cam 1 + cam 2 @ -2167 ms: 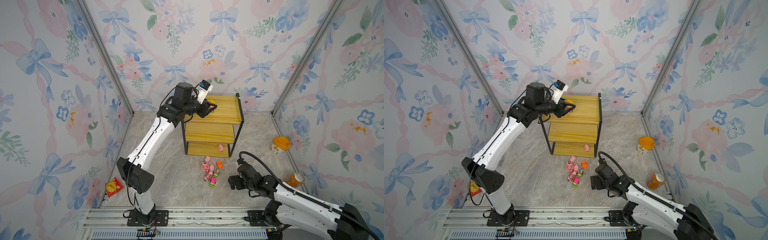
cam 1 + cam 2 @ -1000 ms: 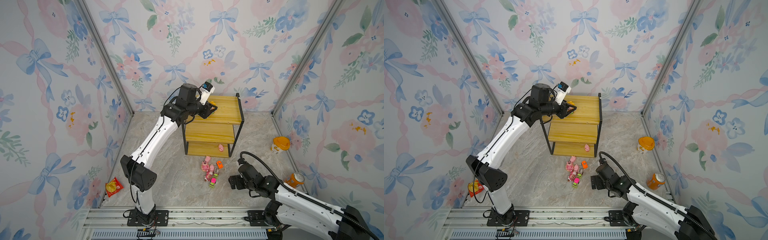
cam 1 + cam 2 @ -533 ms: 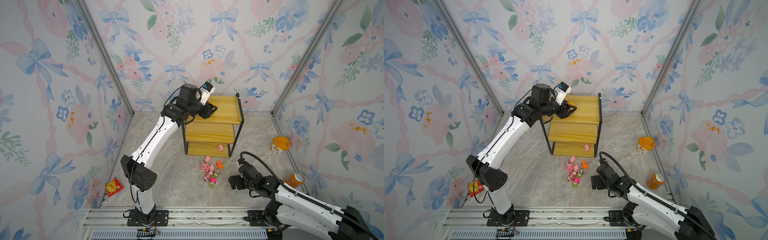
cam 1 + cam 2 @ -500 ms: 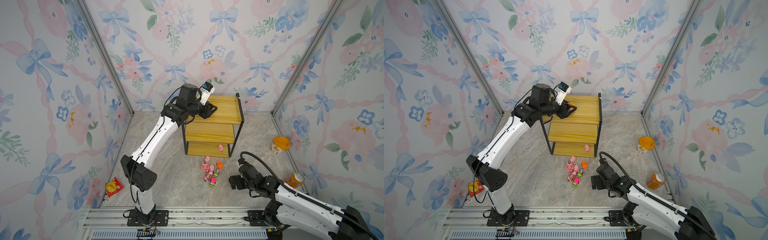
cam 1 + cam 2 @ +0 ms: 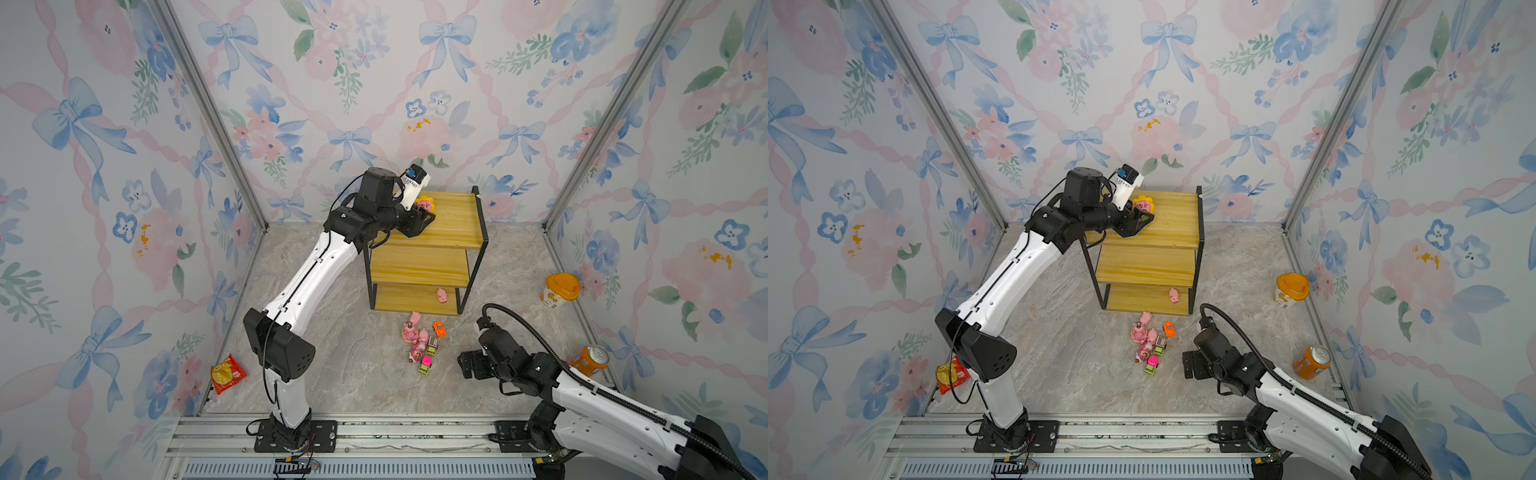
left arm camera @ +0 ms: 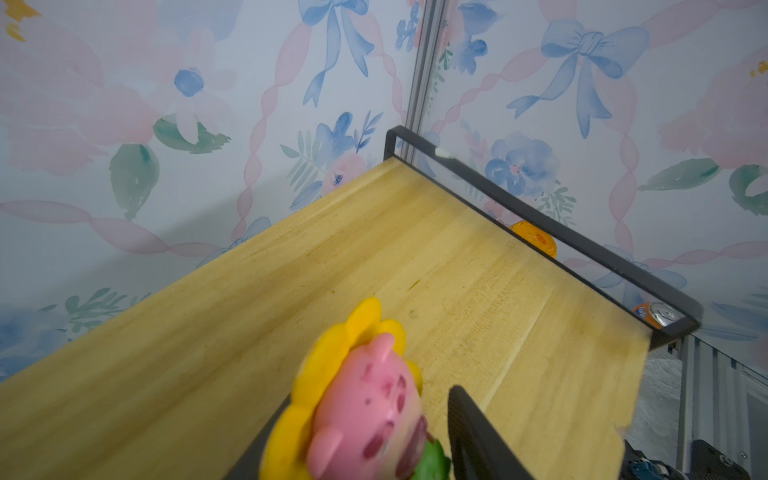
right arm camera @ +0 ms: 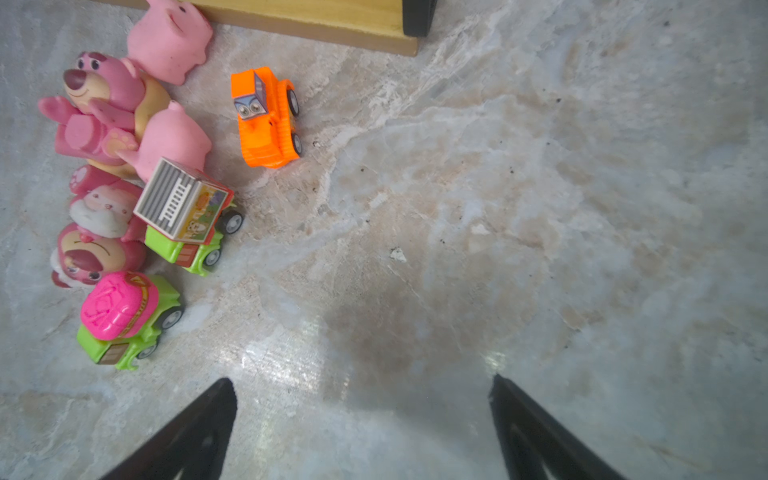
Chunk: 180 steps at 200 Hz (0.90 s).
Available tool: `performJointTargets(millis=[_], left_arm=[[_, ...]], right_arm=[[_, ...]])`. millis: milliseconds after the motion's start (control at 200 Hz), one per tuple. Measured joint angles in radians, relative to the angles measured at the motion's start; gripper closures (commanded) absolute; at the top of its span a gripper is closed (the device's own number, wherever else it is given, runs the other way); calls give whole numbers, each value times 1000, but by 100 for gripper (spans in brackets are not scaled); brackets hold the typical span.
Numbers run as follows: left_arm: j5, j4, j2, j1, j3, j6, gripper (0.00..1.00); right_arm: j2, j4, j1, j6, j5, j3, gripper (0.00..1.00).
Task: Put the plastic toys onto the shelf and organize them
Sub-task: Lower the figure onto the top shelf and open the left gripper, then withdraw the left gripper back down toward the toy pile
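Where both top views look down, left tool [image 5: 424, 215] [image 5: 1140, 220] sits at sunflower bear [image 5: 424, 203] [image 5: 1143, 204] on top board of shelf [image 5: 457, 232] [image 5: 1171, 239]. One pig [image 5: 441, 296] is on bottom board. Other toys [image 5: 422, 340] are clustered on worktop [image 5: 353, 365] just in front of shelf, with right tool [image 5: 466, 365] low and near them.

Left wrist: sunflower bear [image 6: 365, 403] is between parted jaws, bare board showing beside one finger [image 6: 469, 432]. Gripped or let go, cannot tell.

Right wrist: right tool [image 7: 361, 378] is spread wide, empty, over bare worktop. Orange car [image 7: 268, 118], two green-based cars, bears and pigs lie apart from it, untouched.
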Motion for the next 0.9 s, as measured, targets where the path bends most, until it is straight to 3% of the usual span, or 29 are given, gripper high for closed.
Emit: performJointTargets(millis=[340,900], left_arm=[[-19,1,-12,0,-22,3,41],[-94,-2,-195,0,-150,10,39]], right_arm=[[-9,0,-1,0,-1,-2,2],[-14,-1,-6,0,-5,-2,2]])
